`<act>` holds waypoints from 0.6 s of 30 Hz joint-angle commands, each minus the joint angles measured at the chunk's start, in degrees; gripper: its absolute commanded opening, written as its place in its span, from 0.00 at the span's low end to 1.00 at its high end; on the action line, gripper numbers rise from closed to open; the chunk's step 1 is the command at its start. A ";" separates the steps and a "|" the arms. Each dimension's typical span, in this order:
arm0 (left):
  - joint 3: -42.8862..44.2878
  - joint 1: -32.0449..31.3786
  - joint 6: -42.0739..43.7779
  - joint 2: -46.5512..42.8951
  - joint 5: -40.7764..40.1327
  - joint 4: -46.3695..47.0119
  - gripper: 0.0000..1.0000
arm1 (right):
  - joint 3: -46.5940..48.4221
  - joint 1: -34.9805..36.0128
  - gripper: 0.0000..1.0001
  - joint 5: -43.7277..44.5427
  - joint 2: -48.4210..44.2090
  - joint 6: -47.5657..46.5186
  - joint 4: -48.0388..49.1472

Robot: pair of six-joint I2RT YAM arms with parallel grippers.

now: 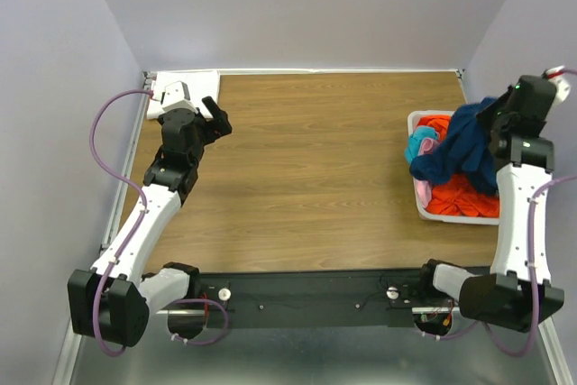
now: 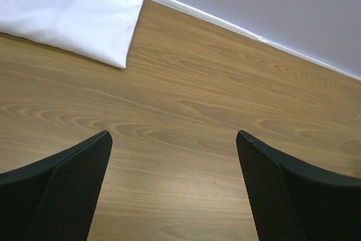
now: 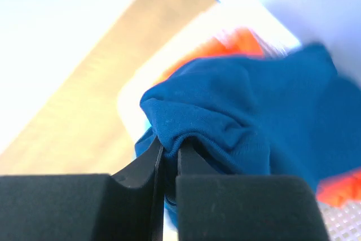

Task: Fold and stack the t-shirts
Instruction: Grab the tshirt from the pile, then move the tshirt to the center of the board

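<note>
A navy blue t-shirt point(image 1: 460, 146) hangs bunched over the white basket point(image 1: 417, 196) at the table's right side, and my right gripper point(image 3: 170, 149) is shut on a fold of it point(image 3: 225, 105). Orange point(image 1: 460, 196), teal point(image 1: 419, 144) and pink point(image 1: 427, 146) t-shirts lie in the basket beneath. A folded white t-shirt point(image 2: 67, 12) lies flat in the far left corner point(image 1: 203, 87). My left gripper point(image 2: 175, 139) hovers over bare wood just right of it, wide open and empty.
Grey walls enclose the wooden table point(image 1: 306, 169) on three sides. The arms' bases stand on a black rail point(image 1: 306, 299) along the near edge. The basket sits against the right wall.
</note>
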 commanded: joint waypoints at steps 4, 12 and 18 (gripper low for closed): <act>-1.04 0.07 -0.12 -2.05 3.41 1.56 0.98 | 23.14 -0.40 0.07 -17.95 0.18 -3.95 -0.75; -1.39 0.07 -0.99 -3.11 4.73 1.47 0.98 | 45.41 10.18 0.02 -37.29 13.89 -9.75 -0.67; -1.30 0.16 -6.69 -4.59 1.57 -3.27 0.98 | 54.13 27.97 0.02 -44.69 23.65 -17.39 -1.20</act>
